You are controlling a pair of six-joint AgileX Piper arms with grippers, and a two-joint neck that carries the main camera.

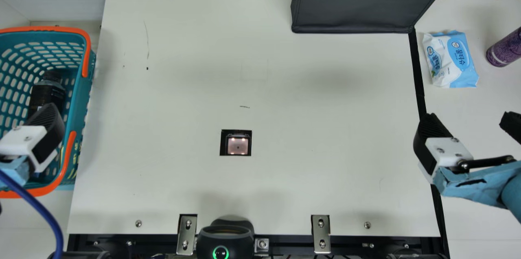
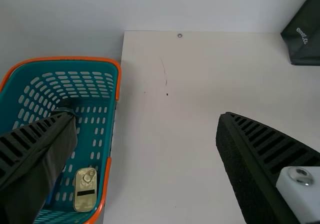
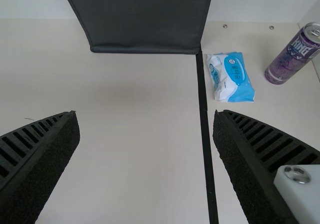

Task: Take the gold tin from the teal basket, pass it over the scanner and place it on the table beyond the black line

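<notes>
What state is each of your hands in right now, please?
Left hand: open, holding nothing, its fingers well apart.
Right hand: also open and empty.

Cream desk [image 1: 183, 88] w/ black line [image 1: 419, 75]. Wipes pack [image 1: 452, 61] + purple can [image 1: 504, 50] r right of the line, can farther out. Scanner [image 1: 237, 145] + teal basket [image 1: 79, 92] left of it, dark bag [image 1: 354, 6] by its far end.

Glossy gold metal tin [image 2: 85, 189].
</notes>
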